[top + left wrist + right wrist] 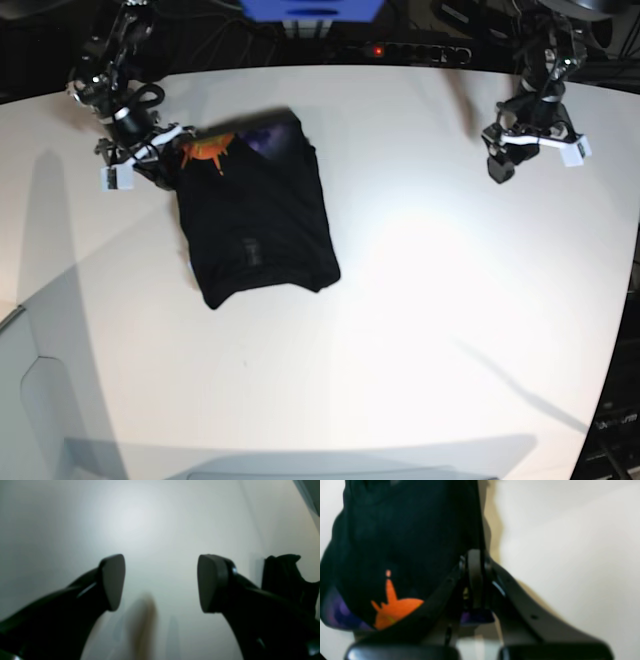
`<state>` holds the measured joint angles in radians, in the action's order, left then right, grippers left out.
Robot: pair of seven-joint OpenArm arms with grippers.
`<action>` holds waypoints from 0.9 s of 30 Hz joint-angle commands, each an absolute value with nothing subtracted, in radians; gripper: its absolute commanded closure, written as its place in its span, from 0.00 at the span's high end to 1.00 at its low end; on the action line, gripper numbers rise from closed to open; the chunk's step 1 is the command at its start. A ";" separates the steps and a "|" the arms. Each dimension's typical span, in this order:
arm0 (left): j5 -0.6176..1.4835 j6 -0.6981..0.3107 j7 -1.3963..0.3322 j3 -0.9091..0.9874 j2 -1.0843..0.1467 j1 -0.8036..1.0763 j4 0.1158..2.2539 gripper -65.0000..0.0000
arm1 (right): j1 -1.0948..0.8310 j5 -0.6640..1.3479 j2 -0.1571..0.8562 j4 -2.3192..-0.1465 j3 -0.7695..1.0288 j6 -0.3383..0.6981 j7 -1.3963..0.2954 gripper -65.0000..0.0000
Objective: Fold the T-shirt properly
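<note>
Base view: T-shirt (pixel 256 222) edge pinched in right gripper (pixel 168 155) jaws.

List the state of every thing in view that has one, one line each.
Black cloth T-shirt with orange and purple print: folded into a compact, rough rectangle on the white table, one edge lifted, not yet neatly folded.
Right gripper: shut on the T-shirt's edge by the print.
Left gripper: open, empty, held above the table away from the T-shirt.
White table: bearing the T-shirt.
</note>
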<state>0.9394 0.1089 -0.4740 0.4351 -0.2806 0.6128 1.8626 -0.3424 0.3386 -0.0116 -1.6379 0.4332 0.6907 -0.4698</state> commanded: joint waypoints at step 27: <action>0.765 0.102 -0.461 0.475 -0.206 1.164 1.982 0.00 | -0.803 0.360 -0.085 -1.966 0.702 0.698 -0.549 0.00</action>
